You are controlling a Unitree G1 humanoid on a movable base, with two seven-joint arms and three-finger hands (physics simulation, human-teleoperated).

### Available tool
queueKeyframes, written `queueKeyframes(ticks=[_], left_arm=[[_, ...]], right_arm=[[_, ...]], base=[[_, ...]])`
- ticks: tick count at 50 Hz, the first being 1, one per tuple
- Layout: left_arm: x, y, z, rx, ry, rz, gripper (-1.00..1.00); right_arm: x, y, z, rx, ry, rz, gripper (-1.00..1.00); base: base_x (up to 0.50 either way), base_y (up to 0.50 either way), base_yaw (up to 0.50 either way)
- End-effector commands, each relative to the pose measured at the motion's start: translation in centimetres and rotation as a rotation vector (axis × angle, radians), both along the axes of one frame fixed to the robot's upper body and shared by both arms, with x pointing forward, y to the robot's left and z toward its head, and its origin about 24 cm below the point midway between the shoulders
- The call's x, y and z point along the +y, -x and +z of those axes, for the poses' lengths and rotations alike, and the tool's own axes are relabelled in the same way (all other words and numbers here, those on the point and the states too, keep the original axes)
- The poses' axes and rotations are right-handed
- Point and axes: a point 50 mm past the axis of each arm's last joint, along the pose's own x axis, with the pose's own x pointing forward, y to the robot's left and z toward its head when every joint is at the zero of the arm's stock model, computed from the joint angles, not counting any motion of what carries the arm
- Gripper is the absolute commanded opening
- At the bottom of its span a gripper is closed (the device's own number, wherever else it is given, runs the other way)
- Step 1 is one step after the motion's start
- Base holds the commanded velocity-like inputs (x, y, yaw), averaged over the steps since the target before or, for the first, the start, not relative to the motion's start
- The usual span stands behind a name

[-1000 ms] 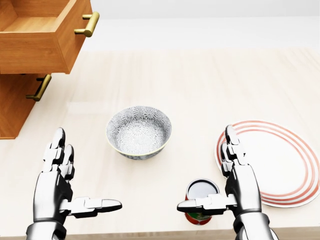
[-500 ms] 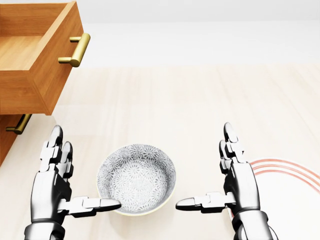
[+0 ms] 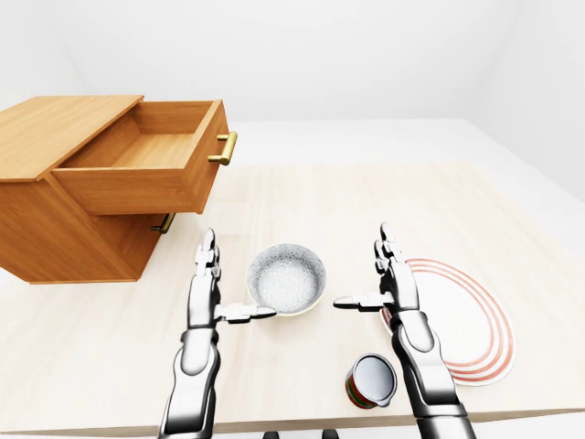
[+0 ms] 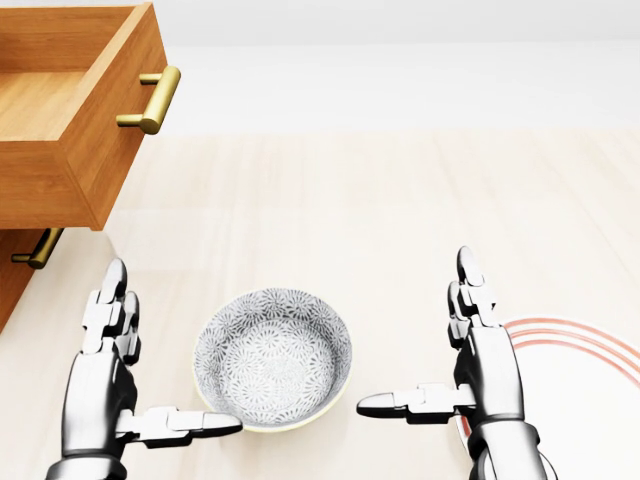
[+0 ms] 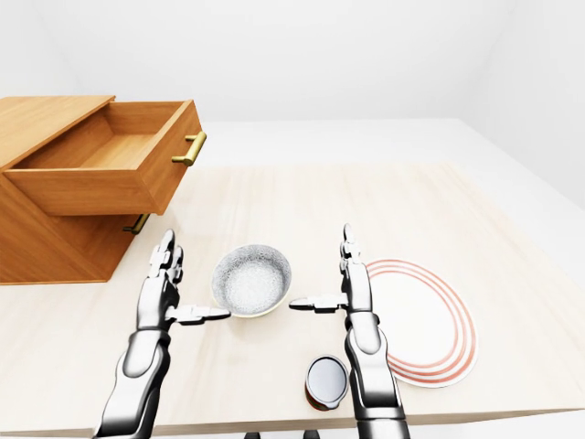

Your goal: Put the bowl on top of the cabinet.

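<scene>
We see a pale wooden table (image 3: 302,197) filling most of each view. At the left of the left-eye view a wooden cabinet (image 3: 55,128) stands on it, its flat top bare. Its upper drawer (image 3: 137,174) is pulled out toward the right, showing a hollow inside.

At the right lies a white plate (image 3: 475,320) ringed with red stripes, flat on the table.

The patterned grey bowl (image 4: 272,358) sits upright on the table at the bottom centre of the head view, between our two hands. It is below and right of the drawer and well apart from the cabinet.

Our left hand (image 4: 95,385) is spread, fingers straight and thumb stretched sideways toward the bowl. The thumb tip overlaps the bowl's lower left rim, and we cannot tell if it touches. Our right hand (image 4: 490,375) is spread the same way, its thumb tip just beside the bowl's right rim, holding nothing.

A red-and-green can (image 3: 372,380) stands upright near the table's bottom edge, just left of the plate.

A brass handle (image 4: 150,100) sits on the drawer face, and a second brass handle (image 4: 38,248) shows beneath the drawer.
</scene>
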Motion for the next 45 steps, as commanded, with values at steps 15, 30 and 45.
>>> queueKeyframes(ticks=[15, 30, 45], left_arm=[[-0.6, 2.4, -2.7, 0.058, -0.538, 0.178, 1.0], [-0.9, 2.8, -3.4, -0.04, -0.851, 0.269, 1.0], [-4.3, 2.4, -3.6, -0.235, -1.272, 0.051, 1.0]], right_arm=[[0.2, -0.1, -0.4, 0.007, 0.011, 0.007, 1.0], [0.4, -0.2, -0.5, 0.01, 0.013, 0.013, 1.0], [0.8, -0.5, -1.0, 0.026, 0.021, 0.03, 1.0]], base=[[0.0, 0.0, 0.0], [0.0, 0.0, 0.0], [0.0, 0.0, 0.0]])
